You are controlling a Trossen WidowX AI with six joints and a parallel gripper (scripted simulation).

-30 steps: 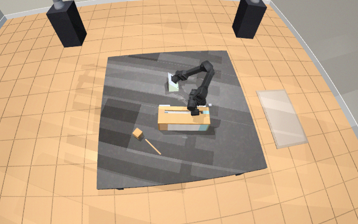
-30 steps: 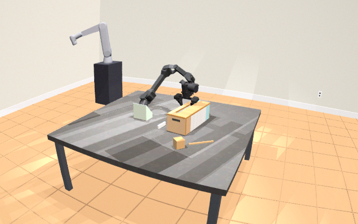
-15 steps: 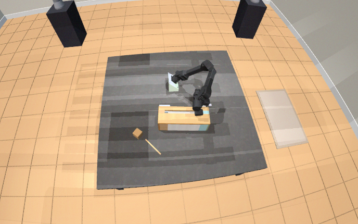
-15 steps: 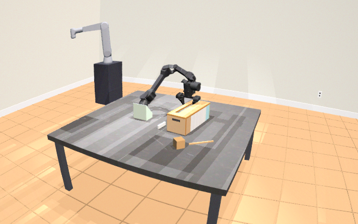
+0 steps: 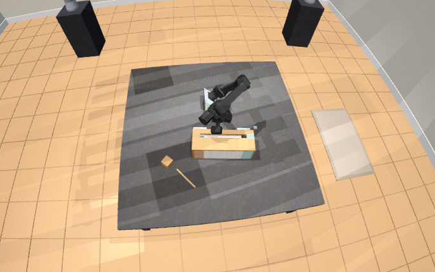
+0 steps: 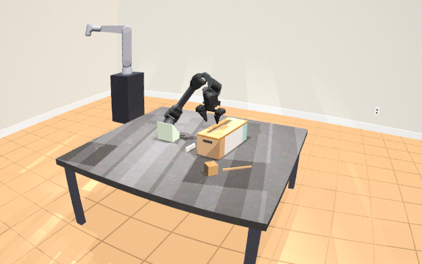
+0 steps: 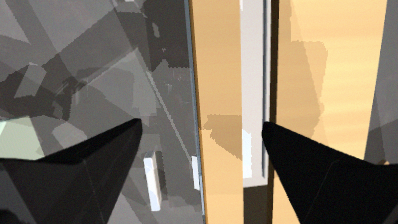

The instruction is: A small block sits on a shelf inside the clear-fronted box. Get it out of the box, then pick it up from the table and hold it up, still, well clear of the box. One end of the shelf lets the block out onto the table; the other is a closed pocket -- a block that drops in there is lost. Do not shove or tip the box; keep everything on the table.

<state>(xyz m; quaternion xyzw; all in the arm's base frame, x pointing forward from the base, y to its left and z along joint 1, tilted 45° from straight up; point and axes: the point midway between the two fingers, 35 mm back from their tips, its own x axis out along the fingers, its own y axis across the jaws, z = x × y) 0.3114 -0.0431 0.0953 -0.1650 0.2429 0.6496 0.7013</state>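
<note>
The black arm [image 5: 227,101] [image 6: 186,94] arches over, its claw [image 5: 216,129] [image 6: 211,121] [image 7: 203,126] pointing downward, fingers spread wide.

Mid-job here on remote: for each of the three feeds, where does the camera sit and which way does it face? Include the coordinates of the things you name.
Top: high above the table [image 5: 165,209] [image 6: 124,170], facing steeply down; the whole black arm [image 5: 231,97] [image 6: 186,96] shows.
Exterior: off to one side, above table height, facing across the tabletop; arm and open jaws show.
Wrist: on the arm by the jaws, facing down at the slotted box top [image 5: 226,143] [image 6: 235,126] [image 7: 345,75]; only the two black fingers show.
Top and exterior share the wooden cube [image 5: 167,162] [image 6: 211,168] and thin stick [image 5: 186,178] [image 6: 237,168].
</note>
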